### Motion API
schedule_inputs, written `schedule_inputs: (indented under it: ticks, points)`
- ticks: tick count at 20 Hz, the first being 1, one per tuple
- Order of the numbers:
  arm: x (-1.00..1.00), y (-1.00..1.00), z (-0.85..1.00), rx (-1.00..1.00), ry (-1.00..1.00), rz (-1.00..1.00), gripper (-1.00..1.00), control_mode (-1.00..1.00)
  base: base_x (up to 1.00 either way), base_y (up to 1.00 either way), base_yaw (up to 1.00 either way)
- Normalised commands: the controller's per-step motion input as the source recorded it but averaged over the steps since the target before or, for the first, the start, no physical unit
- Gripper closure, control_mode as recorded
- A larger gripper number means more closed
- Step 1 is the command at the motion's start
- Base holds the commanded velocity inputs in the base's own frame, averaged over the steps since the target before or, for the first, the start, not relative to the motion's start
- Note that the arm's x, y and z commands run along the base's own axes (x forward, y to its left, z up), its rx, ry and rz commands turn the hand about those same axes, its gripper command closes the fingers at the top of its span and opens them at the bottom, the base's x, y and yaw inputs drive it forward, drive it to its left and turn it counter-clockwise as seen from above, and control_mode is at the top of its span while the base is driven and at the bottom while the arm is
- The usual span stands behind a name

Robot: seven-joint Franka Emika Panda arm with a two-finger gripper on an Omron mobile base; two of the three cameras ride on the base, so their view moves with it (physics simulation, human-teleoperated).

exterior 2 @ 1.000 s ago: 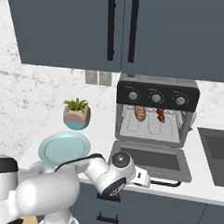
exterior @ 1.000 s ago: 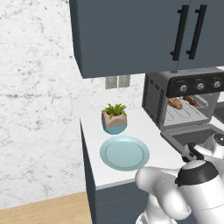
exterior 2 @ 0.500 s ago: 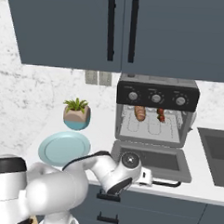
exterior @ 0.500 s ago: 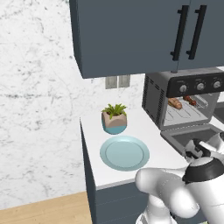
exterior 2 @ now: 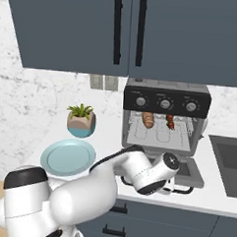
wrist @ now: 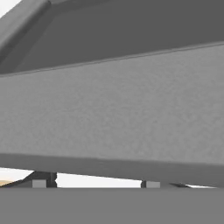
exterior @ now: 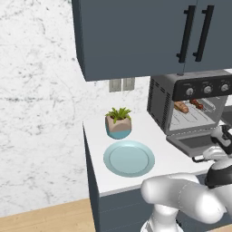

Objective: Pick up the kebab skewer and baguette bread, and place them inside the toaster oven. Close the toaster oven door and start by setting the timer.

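The toaster oven [exterior: 159, 105] [exterior 2: 166, 92] stands on the counter with its door [exterior: 194, 142] [exterior 2: 190, 169] dropped open. On the wire rack inside lie the golden baguette bread [exterior: 181, 107] [exterior 2: 148, 119] on the left and the dark red kebab skewer [exterior: 196, 104] [exterior 2: 170, 121] on the right. My gripper [exterior: 225, 136] [exterior 2: 178, 179] sits low at the door's front edge, by the bar handle [exterior 2: 180, 189]. In the hand view a grey panel [wrist: 112, 109] looms very close, with the fingertips [wrist: 39, 183] spread wide and holding nothing.
A light blue plate [exterior: 129, 158] [exterior 2: 68, 157] lies on the white counter left of the oven, with a potted plant [exterior: 118, 122] [exterior 2: 81, 121] behind it. Dark wall cabinets [exterior 2: 130, 32] hang above. A sink [exterior 2: 229, 160] is to the right.
My hand has swung right and up, from beside the counter front to the door's front edge. Bread and skewer have not moved, but the open door's front edge has risen slightly.
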Motion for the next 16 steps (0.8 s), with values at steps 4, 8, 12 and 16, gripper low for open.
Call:
schedule_inputs:
  ticks: [4,8,12,16]
  points:
    - [0.34,0.42,0.06,0.00,-0.25,-0.06,-1.00,-1.00,0.00,0.00,0.00]
    - [0.42,0.65,0.00,0.00,-0.27,-0.07,-1.00,-1.00,0.00,0.00,0.00]
    - [0.60,0.74,0.11,0.00,-0.28,-0.07,-1.00,-1.00,0.00,0.00,0.00]
    - [0.70,0.61,0.46,0.00,-0.25,-0.08,-1.00,-1.00,0.00,0.00,0.00]
